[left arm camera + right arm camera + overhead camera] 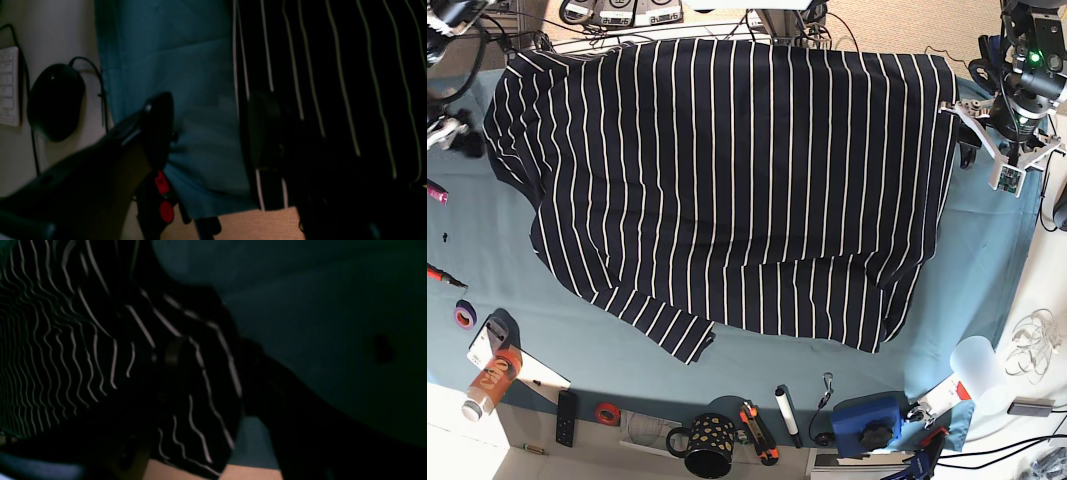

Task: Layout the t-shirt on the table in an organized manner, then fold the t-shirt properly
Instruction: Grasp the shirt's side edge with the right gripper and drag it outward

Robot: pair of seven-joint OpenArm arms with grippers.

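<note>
The t-shirt (727, 180) lies spread across the table (987, 270), dark navy with thin white stripes, one sleeve folded at the front left. My left gripper (985, 143) is at the shirt's far right edge. In the left wrist view it (213, 130) is open, with one finger over the teal cloth (186, 83) and the other at the shirt's edge (333, 83). My right gripper (452, 135) is by the shirt's back left corner. In the right wrist view a fold of striped fabric (186, 380) lies between the dark fingers (273, 396); the grip is too dark to judge.
Along the front edge are a spotted black mug (702, 445), a blue box (867, 420), an orange bottle (487, 375), tape rolls and tools. A white cup (977, 360) stands at the front right. A black mouse (55, 100) sits on a desk beyond the cloth's edge.
</note>
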